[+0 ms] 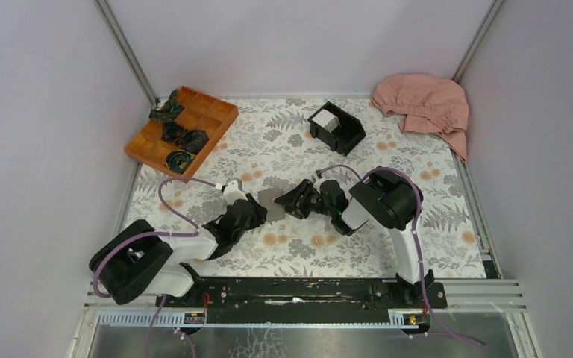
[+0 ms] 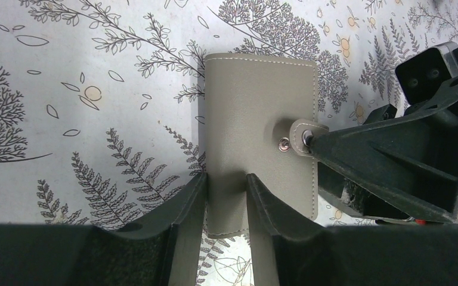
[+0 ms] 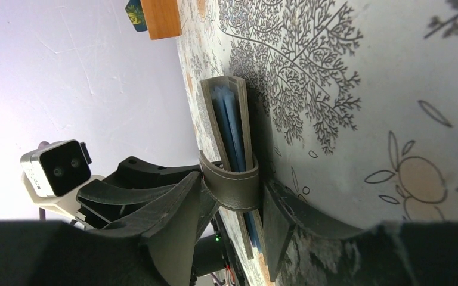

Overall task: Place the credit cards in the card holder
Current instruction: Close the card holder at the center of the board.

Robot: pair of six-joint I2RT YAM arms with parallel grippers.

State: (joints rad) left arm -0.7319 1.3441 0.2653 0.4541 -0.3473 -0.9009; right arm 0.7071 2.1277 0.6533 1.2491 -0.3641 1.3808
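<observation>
- Two pincers meet at the card holder [image 2: 256, 107], mid-table.
- Left gripper [image 2: 226, 179]: fingers a narrow gap apart, tips at the holder's near end, one along its edge, one over its face; I cannot tell if it grips.
- Right gripper [image 3: 234, 199]: fingers straddle the snap strap [image 3: 229, 179]; clamped or not, unclear.
- Holder is folded shut.
- Credit cards [image 1: 326, 119] sit in a black box [image 1: 347, 134], well apart.

The wrist-side end of the card holder [image 2: 261, 119] is hidden behind a finger of the left gripper [image 2: 226, 182]; whether that gripper clamps it cannot be told. Between the fingers of the right gripper [image 3: 232, 187], the strap covers the blue pockets. Beyond the fingertips, the wooden tray [image 3: 161, 18] is cut off.
</observation>
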